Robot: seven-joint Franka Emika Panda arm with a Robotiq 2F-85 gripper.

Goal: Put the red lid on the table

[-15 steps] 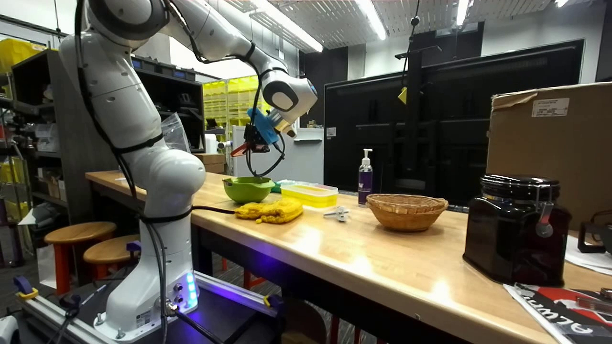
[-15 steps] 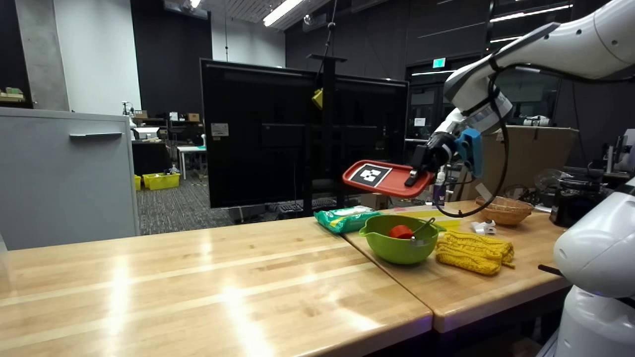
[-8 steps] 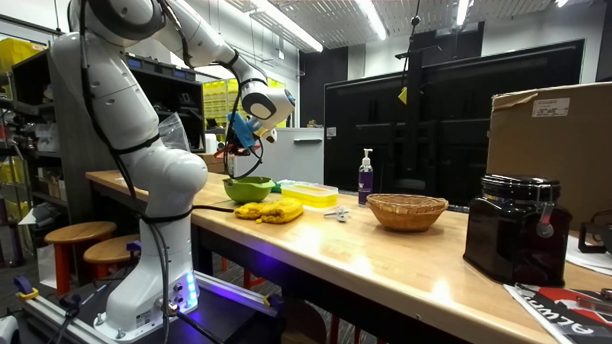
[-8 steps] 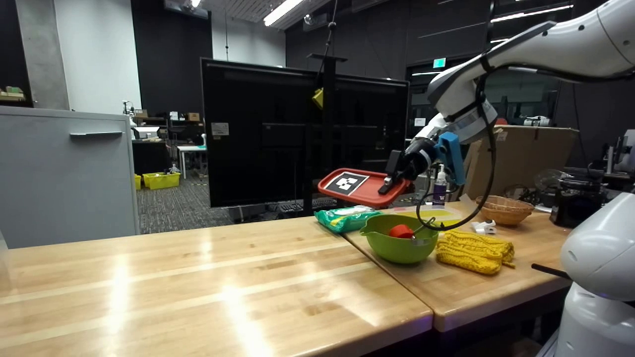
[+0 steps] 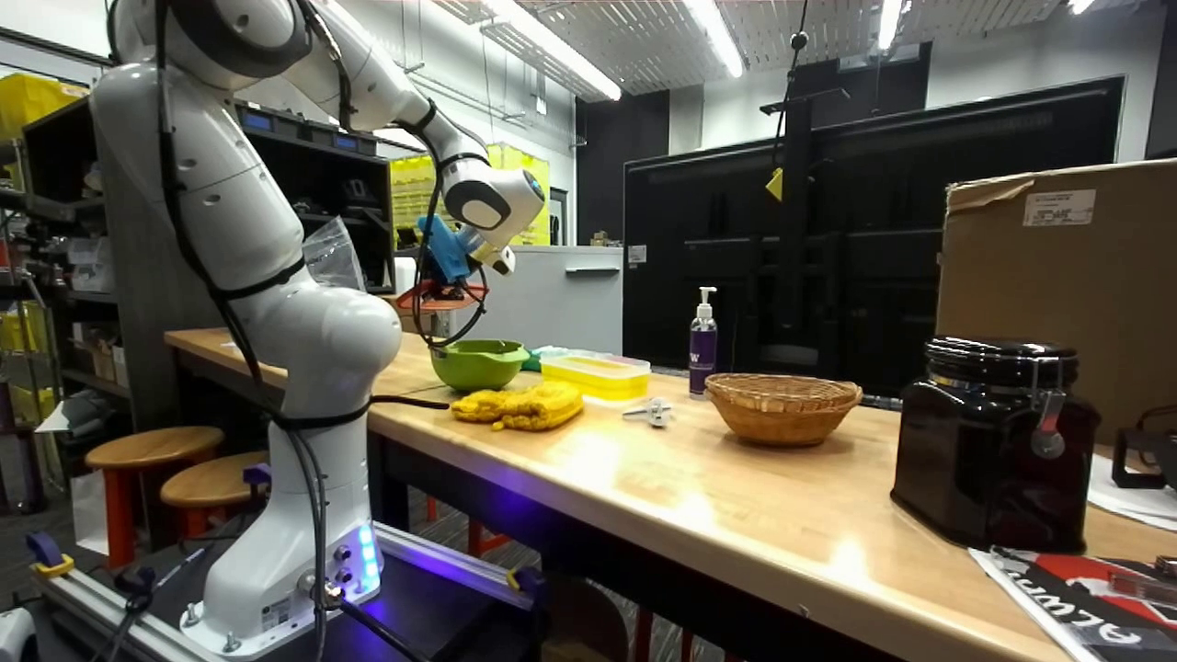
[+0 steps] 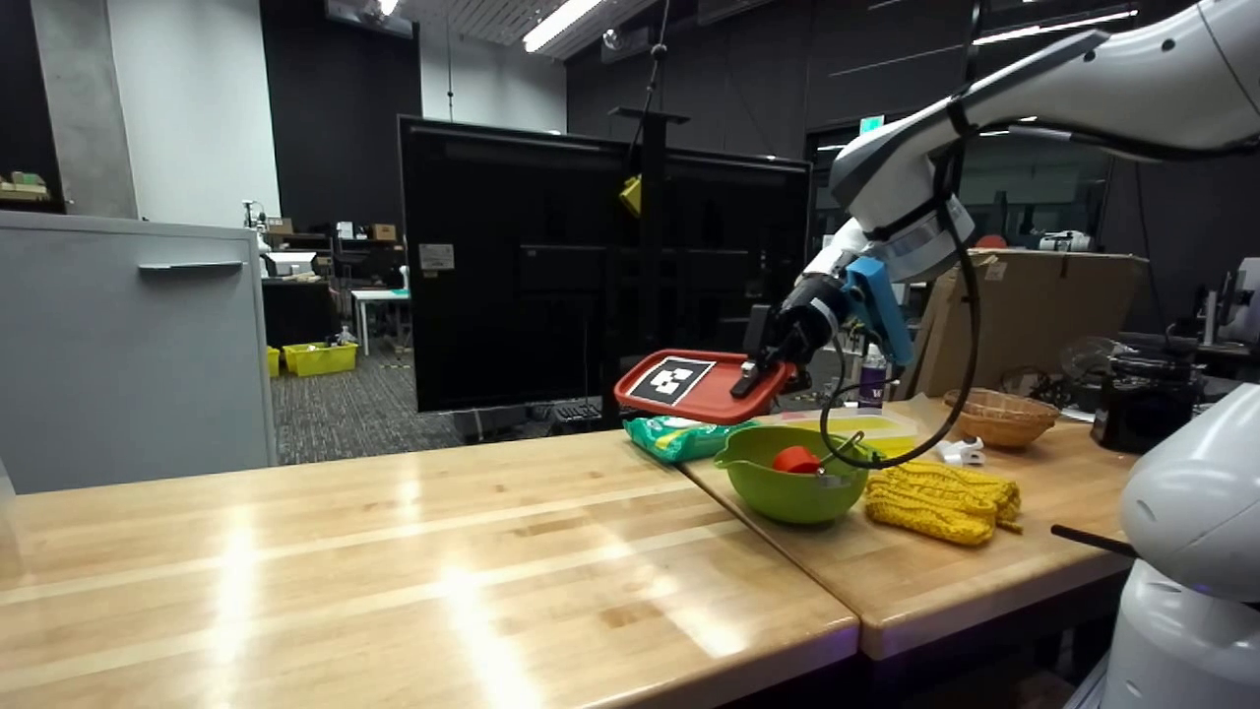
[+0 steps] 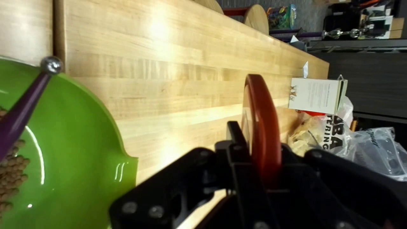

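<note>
- Red lid [image 6: 717, 389]: raised off the bench [image 6: 394, 561] and gripped by the hand [image 7: 260, 143]. A black-and-white marker [image 6: 671, 381] shows on its broad face in an exterior view; in the wrist view the lid is seen edge-on.
- Hand: clamped on the lid, its fingers parted only by the lid's thickness. In an exterior view the grip lies near the lid's right end, one finger across the marked face, and most of the lid projects to the left.
- Change over the preceding second: hand and lid have moved left and lower in both exterior views; the lid now overlaps the green packet [image 6: 679, 445] along one line of sight. The grip is unaltered, and the objects on the bench keep their places.
- Green bowl [image 6: 787, 497]: lower than the lid, just right of the seam between two bench sections. It contains a red object [image 6: 795, 460] and, in the wrist view, small brown pieces [image 7: 11, 178] beside a purple handle [image 7: 26, 108].
- Yellow knitted cloth [image 6: 940, 502]: just beside the bowl, to its right; the woven basket [image 6: 1002, 418] stands farther right, toward the far side.
</note>
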